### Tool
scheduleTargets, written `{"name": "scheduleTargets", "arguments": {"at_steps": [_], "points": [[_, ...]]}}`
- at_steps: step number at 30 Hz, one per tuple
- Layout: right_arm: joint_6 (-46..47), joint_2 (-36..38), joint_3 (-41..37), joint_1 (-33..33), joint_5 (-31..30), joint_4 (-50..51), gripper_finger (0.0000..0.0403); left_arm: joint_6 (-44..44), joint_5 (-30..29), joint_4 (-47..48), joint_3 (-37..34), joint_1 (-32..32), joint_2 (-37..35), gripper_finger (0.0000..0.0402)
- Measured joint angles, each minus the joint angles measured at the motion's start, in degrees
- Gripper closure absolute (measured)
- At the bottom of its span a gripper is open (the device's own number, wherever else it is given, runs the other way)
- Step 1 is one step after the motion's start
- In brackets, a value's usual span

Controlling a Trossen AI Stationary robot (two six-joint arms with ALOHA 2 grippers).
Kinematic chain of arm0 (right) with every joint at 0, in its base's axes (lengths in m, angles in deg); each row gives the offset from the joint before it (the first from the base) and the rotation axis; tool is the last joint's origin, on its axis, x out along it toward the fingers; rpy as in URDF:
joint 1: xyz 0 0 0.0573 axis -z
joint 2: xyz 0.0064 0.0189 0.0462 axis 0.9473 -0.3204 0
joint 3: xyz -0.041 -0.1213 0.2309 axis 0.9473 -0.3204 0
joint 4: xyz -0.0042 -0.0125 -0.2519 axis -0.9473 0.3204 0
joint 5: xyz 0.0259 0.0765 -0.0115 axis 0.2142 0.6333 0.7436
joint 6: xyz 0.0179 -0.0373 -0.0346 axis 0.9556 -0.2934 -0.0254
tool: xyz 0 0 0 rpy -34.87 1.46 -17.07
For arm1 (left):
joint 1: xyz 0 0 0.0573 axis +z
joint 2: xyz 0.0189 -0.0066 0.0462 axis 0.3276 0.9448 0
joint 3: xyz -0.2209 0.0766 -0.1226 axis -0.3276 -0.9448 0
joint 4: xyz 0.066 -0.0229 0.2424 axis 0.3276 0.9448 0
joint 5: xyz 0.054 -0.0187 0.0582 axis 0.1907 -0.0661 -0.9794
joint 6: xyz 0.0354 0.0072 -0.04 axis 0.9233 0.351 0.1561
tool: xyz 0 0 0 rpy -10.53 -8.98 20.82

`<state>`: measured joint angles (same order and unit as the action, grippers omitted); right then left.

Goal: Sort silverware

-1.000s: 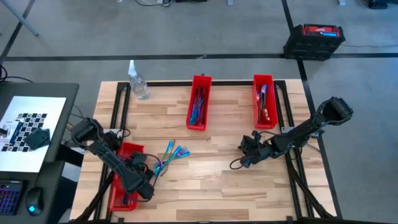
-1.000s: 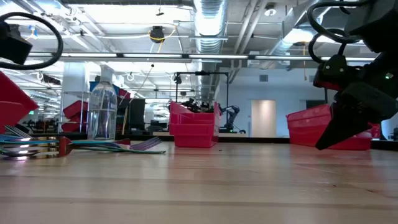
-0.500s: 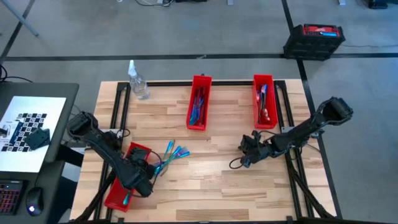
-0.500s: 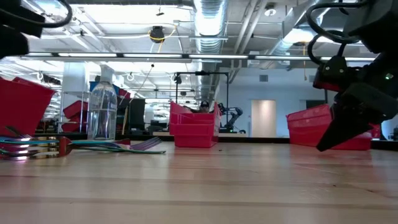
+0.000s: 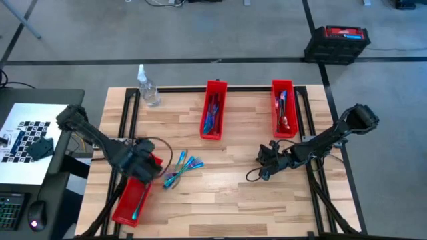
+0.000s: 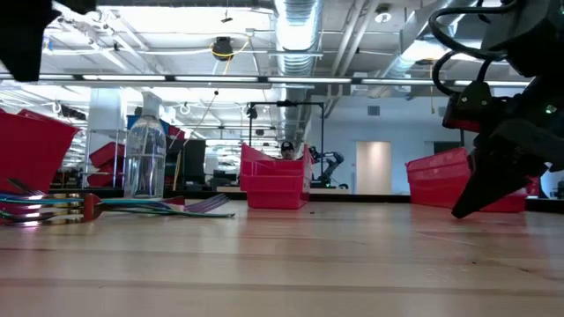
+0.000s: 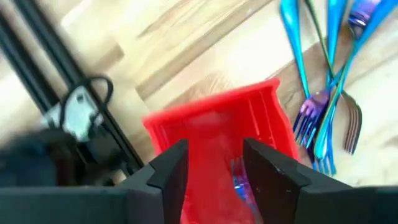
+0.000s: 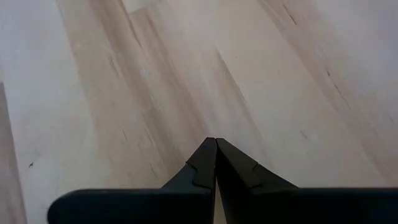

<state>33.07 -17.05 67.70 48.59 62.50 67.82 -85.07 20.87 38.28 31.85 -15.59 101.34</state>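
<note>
Several loose pieces of silverware [image 5: 180, 170] lie in a small heap on the wood at the table's left half; forks [image 7: 329, 124] show among them. Left of the heap, a red bin [image 5: 130, 200] lies slanted at the left edge, with a blue piece [image 5: 135, 212] in its near end. My left gripper [image 5: 140, 165] hovers open over the bin's far end [image 7: 211, 118]; I see no touch. My right gripper [image 5: 261, 173] rests shut and empty, low over bare wood [image 8: 216, 142] right of the middle.
Two more red bins [image 5: 213, 110] [image 5: 283, 107] with silverware stand at the far side. A clear spray bottle [image 5: 148, 90] is at the far left corner. Black frame rails [image 7: 37, 68] run along the table's sides. Bare wood lies between the heap and my right gripper.
My left gripper has gone from the left bin's near end toward the far edge, along the bin. The bin has turned a little, its far end swinging toward the heap. A blue piece now shows in the bin where the gripper stood.
</note>
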Motion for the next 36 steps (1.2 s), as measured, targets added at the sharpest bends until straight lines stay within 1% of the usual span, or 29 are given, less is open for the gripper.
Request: {"name": "scheduleTargets", "arguments": {"at_steps": [4, 7, 10, 13, 16, 19, 21, 23, 25, 32, 36], "points": [[-0.13, 0.0, -0.01, 0.0, 0.22, 0.02, 0.0403, 19.46, 0.42, -0.4, 0.0, 6.33, -2.5, 0.0252], [-0.15, 0.02, -0.01, 0.0, 1.1, -0.04, 0.0403, 37.22, 2.43, -0.69, 0.0, 11.68, -2.29, 0.0249], [-0.11, 0.02, 0.0, -0.18, 1.32, -0.04, 0.0403, 52.13, 4.98, -0.91, 0.0, 16.33, -0.94, 0.0248], [0.18, 0.02, 0.0, -0.26, 2.01, -0.27, 0.0403, 64.64, 8.59, -2.54, 0.0, 20.83, 0.41, 0.0248], [2.05, 0.04, 0.0, -0.26, 2.28, -0.4, 0.0403, 73.35, 11.1, -5.23, 0.0, 24.63, 1.23, 0.0248], [3.36, 0.04, 0.0, -0.26, 2.48, -0.48, 0.0403, 79.52, 12.85, -6.27, 0.0, 28.05, 1.45, 0.0248], [4.59, 0.04, -0.01, -0.46, 2.54, -0.5, 0.0403, 81.89, 15.07, -6.35, -0.81, 29.67, 1.65, 0.0248], [5.58, 0.04, 0.0, -0.74, 2.57, -0.61, 0.0403, 83.37, 18.36, -6.27, -2.15, 30.3, 1.8, 0.0249], [6.34, 0.04, 0.0, -1.09, 2.71, -0.68, 0.0403, 84.61, 20.27, -6.33, -3.33, 30.16, 1.74, 0.0249], [6.5, 0.04, 0.0, -1.61, 2.89, -0.9, 0.0403, 85.82, 21.33, -8.46, -6.31, 28.96, 1.71, 0.0249], [6.07, 0.02, 0.0, -1.57, 2.91, -0.9, 0.0403, 86.65, 21.28, -11.73, -10.38, 29.0, 2.07, 0.0249]]}}
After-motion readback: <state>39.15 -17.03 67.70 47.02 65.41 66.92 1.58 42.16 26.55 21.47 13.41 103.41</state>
